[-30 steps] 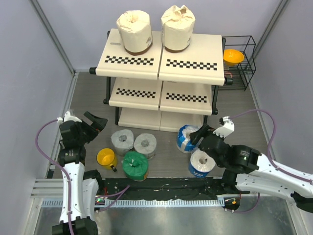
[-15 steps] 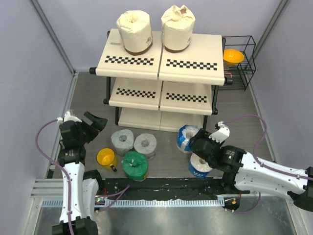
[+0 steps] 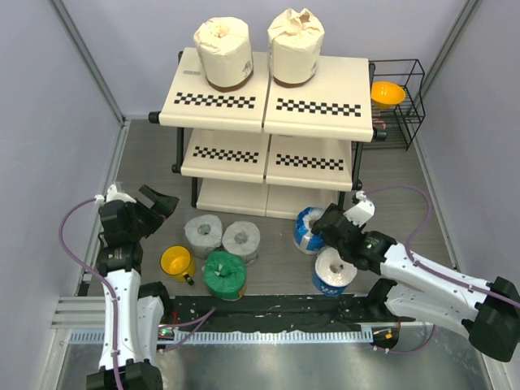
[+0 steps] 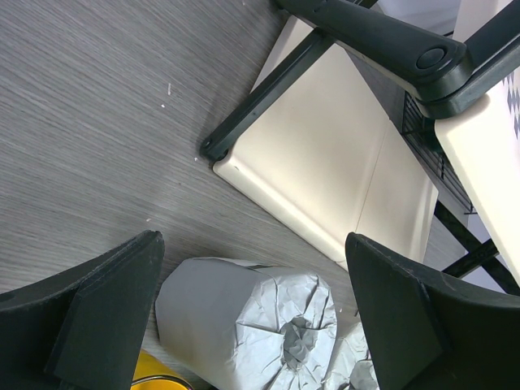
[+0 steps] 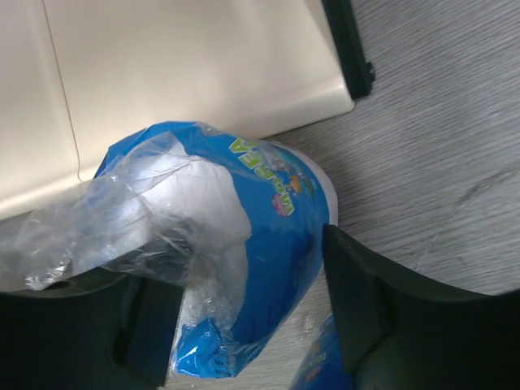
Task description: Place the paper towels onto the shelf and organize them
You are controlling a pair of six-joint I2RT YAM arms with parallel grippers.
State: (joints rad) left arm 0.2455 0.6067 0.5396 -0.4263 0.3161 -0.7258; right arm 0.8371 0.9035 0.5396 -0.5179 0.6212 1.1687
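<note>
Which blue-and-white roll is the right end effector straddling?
The far roll, beside the shelf's bottom board; the other blue-and-white roll stands nearer the arm bases.

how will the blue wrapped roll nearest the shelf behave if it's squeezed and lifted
The blue roll is probably light and soft, so it may dent when squeezed. Its glossy, crinkled plastic wrap could slip or bunch. Being round, it might roll if tipped over.
</note>
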